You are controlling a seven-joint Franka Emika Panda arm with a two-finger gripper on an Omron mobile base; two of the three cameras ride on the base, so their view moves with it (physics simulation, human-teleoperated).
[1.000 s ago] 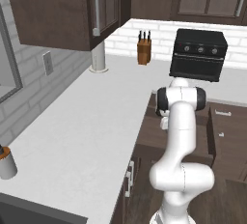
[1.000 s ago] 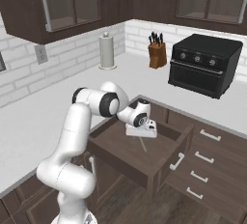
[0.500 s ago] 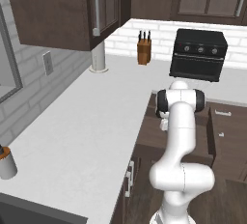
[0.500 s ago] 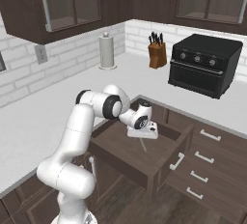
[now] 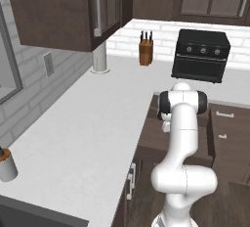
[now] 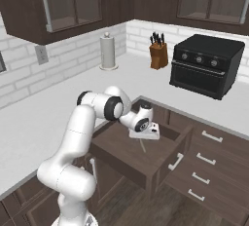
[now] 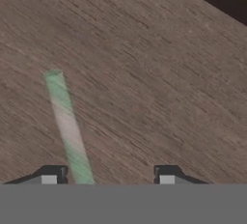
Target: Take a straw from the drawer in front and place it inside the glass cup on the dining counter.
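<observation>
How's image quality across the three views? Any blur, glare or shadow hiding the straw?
Hand view: soft, straw blurred but readable on the drawer floor, top corner black. Right base view: even light, straw a thin line under the gripper. Left base view: flat light, no glare; arm blocks the drawer.

The drawer [image 6: 163, 164] stands pulled open, its brown wooden floor carrying 1 green-and-white straw [image 7: 68, 129]. On the white bench [image 5: 88, 128] sit a knife block [image 5: 145, 50] and black oven [image 5: 201, 55] along its back edge.
</observation>
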